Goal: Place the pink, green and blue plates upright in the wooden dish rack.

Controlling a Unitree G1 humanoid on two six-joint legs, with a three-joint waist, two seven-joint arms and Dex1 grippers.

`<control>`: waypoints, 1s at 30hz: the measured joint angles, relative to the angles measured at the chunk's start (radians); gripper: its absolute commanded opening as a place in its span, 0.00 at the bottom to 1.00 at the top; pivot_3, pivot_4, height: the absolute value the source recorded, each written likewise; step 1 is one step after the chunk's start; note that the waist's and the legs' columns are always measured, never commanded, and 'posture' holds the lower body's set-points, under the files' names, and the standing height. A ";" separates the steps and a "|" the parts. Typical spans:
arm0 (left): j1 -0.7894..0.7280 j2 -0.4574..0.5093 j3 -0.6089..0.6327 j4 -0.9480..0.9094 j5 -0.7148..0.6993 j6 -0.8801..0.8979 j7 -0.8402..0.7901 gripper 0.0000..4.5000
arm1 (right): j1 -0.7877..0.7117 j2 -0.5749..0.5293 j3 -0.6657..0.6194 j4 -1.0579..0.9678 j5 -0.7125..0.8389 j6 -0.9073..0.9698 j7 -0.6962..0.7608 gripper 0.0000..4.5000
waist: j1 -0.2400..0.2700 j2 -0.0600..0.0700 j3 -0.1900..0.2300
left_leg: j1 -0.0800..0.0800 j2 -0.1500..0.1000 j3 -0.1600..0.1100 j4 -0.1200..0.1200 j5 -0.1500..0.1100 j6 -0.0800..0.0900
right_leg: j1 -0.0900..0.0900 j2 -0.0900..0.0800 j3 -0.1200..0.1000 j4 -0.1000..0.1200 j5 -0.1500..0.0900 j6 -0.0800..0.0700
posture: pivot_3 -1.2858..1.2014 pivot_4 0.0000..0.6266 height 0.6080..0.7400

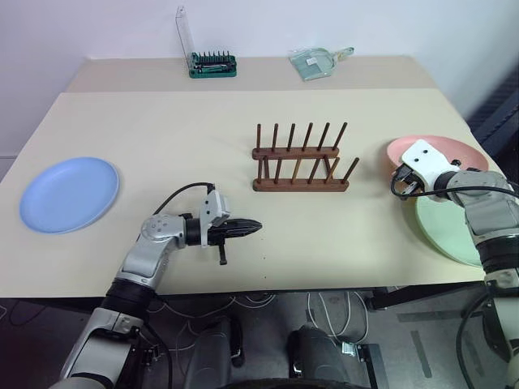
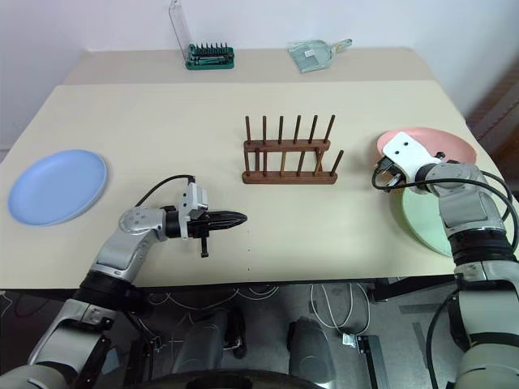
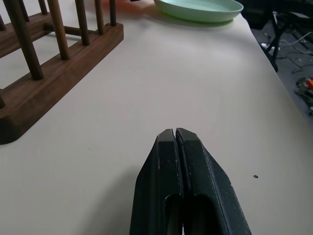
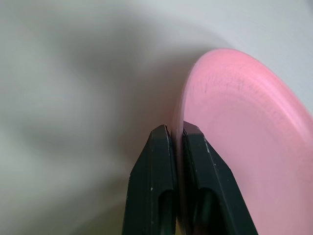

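Table (image 1: 243,97): broad, flat, matte beige top, rectangular.

Three round shallow matte plates of like size. Blue plate (image 1: 70,194) lies flat at 9 o'clock of the tabletop, near the left edge. Pink plate (image 1: 454,150) at 3 o'clock, near the right edge; green plate (image 1: 446,231) just nearer than it, toward 4 o'clock, wholly on the tabletop.

Wooden dish rack (image 1: 300,162): dark reddish-brown, smooth grain, two parallel rails with rows of round upright pegs, at table centre, nothing in it.

Right gripper (image 4: 177,134): black fingers pinched on the pink plate's thin rim, one finger either side of the edge.

Left gripper (image 3: 175,134): black, wedge-shaped fingers pressed together, holding nothing, hovering at about 7 o'clock of the rack, well apart from it, pointing toward the green plate.

Far edge, 12 o'clock: green bit case (image 1: 212,65) with upright clear lid; beside it a clear plastic packet (image 1: 315,63).
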 measured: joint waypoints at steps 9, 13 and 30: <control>-0.022 -0.016 0.005 -0.006 -0.004 0.010 0.023 0.00 | 0.015 0.079 -0.277 -0.437 0.282 0.023 -0.012 0.01 | -0.003 0.001 0.001 | 0.000 0.001 -0.001 0.000 0.000 0.000 | 0.000 0.001 0.000 0.001 0.000 0.000 | 0.52 0.24 0.94; -0.042 -0.026 0.018 -0.010 -0.014 0.019 0.031 0.00 | -0.074 0.192 -0.389 -0.656 0.596 0.235 -0.040 0.01 | 0.004 0.001 0.000 | 0.000 0.001 -0.002 0.000 0.000 0.000 | 0.001 0.000 0.000 0.000 0.000 0.000 | 0.52 0.24 0.94; -0.046 -0.024 0.050 -0.147 -0.079 0.164 0.084 0.00 | 0.000 0.435 -0.565 -0.691 1.343 0.574 -0.413 0.01 | 0.002 0.000 0.000 | -0.001 0.000 -0.002 -0.001 -0.001 0.001 | 0.000 0.000 -0.001 0.000 0.000 0.000 | 0.52 0.24 0.94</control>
